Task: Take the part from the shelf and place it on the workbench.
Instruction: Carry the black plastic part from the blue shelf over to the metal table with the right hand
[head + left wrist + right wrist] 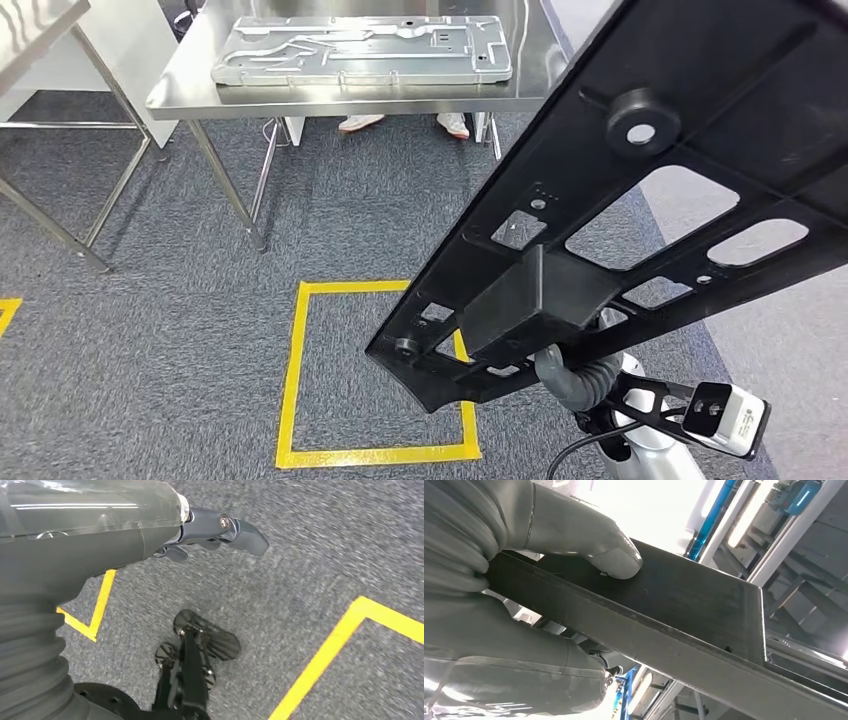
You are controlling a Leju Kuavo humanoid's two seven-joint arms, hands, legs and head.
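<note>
Across the right half of the head view we see the black part (640, 220), a long flat plastic frame with oval and rectangular cut-outs, a round boss near its upper end and a box-shaped block on its underside. It is held in the air, tilted, running from the upper right corner down toward the middle of the floor. Our right hand (524, 610) grips it near that lower end: in the right wrist view the thick grey thumb (614, 560) presses on one face of the black part (684, 610) and the rest of the hand wraps the other side, so the part's edge is clamped between them. Below the part in the head view, the right arm's grey ribbed cover (580, 375) and the wrist camera (727, 418) show.

Our left hand (220, 530) hangs over the grey carpet (310, 555), holding nothing, its dark fingers lying loosely together; it is open, not curled.

Ahead stands a stainless steel table (190, 80), and a light grey moulded panel (360, 48) lies flat on it. A second metal table (30, 25) shows at the far left. Behind the first table a person's shoes (360, 122) rest on the carpet. On the floor in front of us yellow tape marks a square (295, 380)
</note>
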